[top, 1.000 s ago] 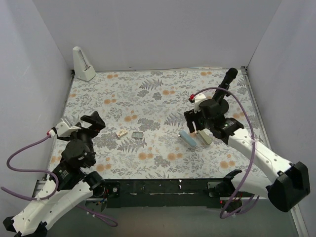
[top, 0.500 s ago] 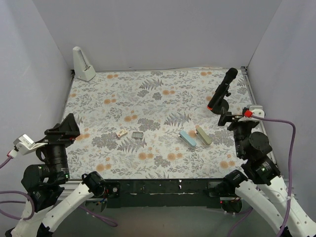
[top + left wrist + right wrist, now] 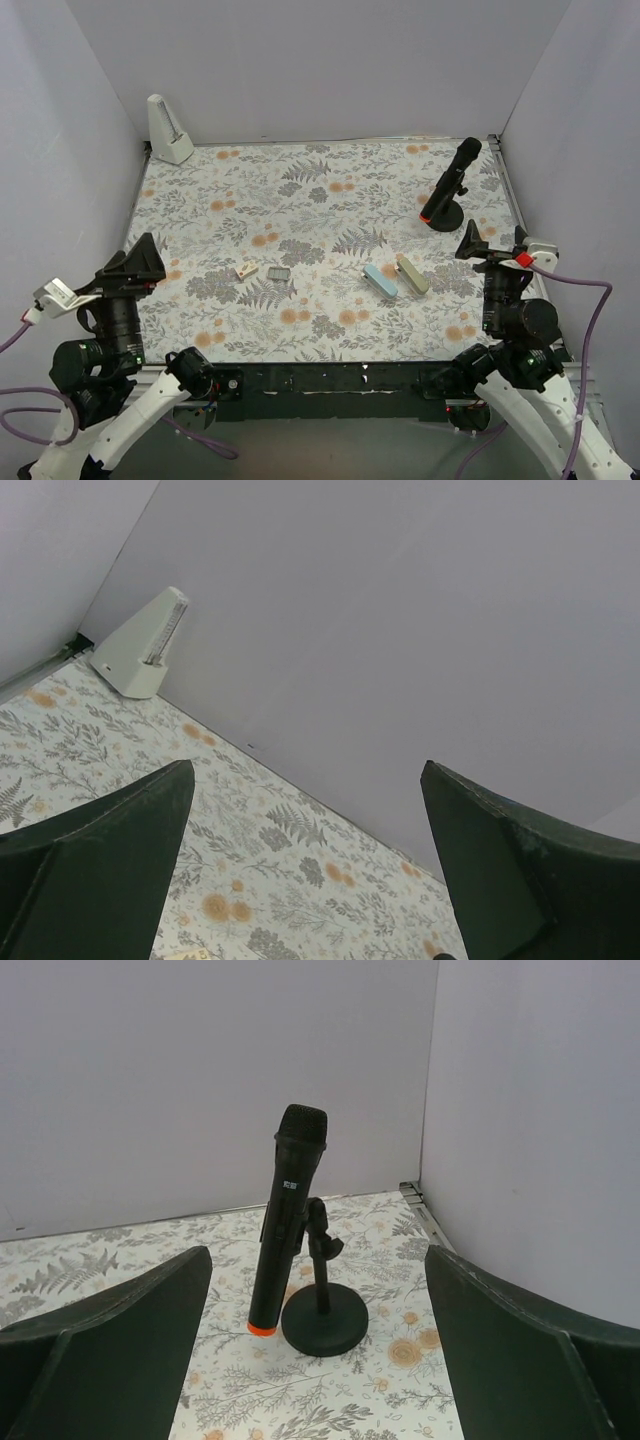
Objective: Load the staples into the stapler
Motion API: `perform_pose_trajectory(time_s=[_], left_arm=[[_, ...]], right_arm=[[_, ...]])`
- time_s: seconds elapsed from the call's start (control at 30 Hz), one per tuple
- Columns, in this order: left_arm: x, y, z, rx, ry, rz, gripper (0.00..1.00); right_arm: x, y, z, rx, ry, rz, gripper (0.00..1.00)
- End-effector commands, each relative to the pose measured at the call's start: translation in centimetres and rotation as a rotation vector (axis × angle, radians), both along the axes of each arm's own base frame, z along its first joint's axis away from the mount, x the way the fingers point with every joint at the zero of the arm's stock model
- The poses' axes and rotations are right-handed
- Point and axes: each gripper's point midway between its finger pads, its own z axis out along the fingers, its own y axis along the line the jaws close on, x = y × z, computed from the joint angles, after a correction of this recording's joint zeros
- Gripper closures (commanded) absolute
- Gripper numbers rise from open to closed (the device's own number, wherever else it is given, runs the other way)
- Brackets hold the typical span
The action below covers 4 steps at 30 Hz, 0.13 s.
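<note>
The light-blue stapler (image 3: 379,280) lies on the floral mat right of centre, beside an olive-gold bar (image 3: 412,275). The beige staple box (image 3: 246,270) and the grey staple block (image 3: 279,273) lie left of centre. My left gripper (image 3: 138,262) is open and empty, raised at the near left edge, well away from the box. My right gripper (image 3: 490,247) is open and empty at the near right edge, apart from the stapler. In the left wrist view (image 3: 305,810) the fingers frame bare mat. In the right wrist view (image 3: 315,1300) they frame the microphone.
A black microphone (image 3: 452,177) on a round stand stands at the back right, also in the right wrist view (image 3: 288,1218). A white metronome (image 3: 168,130) stands in the back left corner, also in the left wrist view (image 3: 143,644). White walls enclose three sides.
Both arms have pulled back from the mat to the near edge. The right gripper left the stapler and the olive-gold bar, which stay in place. The box and block have not moved.
</note>
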Motion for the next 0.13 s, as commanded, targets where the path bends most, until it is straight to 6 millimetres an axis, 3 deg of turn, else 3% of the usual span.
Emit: perform_pose_trajectory(time_s=[0.0,0.1], left_arm=[[0.44,-0.36,0.28,0.027,-0.011,0.010,0.02],[0.63,-0.22,0.11,0.014,-0.005,0.028,0.02]], right_arm=[[-0.53,-0.79,1.41,0.042,-0.067,-0.027,0.04],[-0.62,-0.87,1.16,0.048,-0.076,-0.028,0.04]])
